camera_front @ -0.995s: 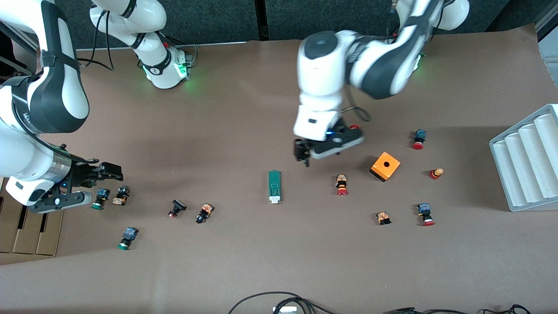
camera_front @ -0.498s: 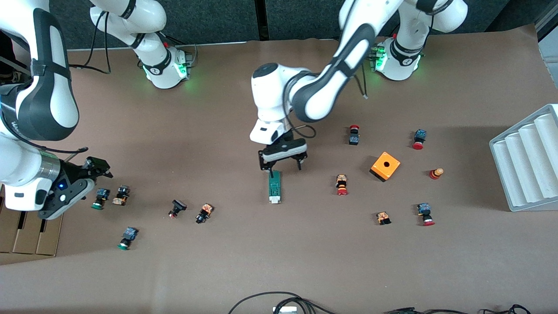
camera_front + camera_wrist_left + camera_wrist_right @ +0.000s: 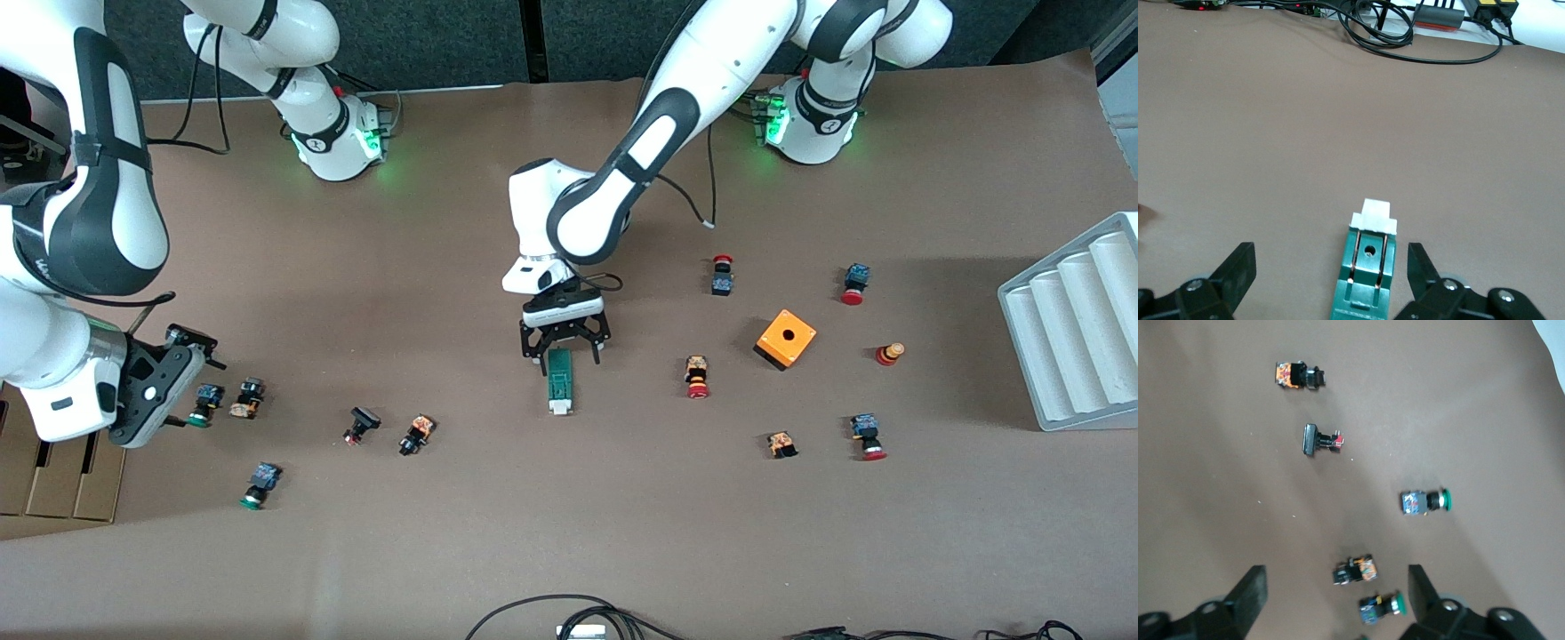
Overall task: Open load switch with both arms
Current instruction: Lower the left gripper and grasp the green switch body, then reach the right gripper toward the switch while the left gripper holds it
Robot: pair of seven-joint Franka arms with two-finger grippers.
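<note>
Front view, table: we see a brown table [image 3: 569, 533] strewn with push-buttons [image 3: 698, 377].
Left wrist view: left gripper [image 3: 1330, 280] spread wide, straddling the green load switch [image 3: 1366, 263].
Right wrist view: right gripper [image 3: 1337, 599] fingers apart, empty, over buttons.

Slim green rectangular load switch with a white sliding piece [image 3: 559, 382] flat near the middle of the brown paper-covered table [image 3: 569, 533], white end nearer the front camera. Black two-finger left gripper [image 3: 564, 348] down over its farther end, jaws spread to either side, apart from it. Black two-finger right gripper [image 3: 169, 391] high at the right arm's end of the table, beside two small push-buttons [image 3: 227, 402]; orange cube with a hole [image 3: 786, 339] toward the left arm's end.
</note>
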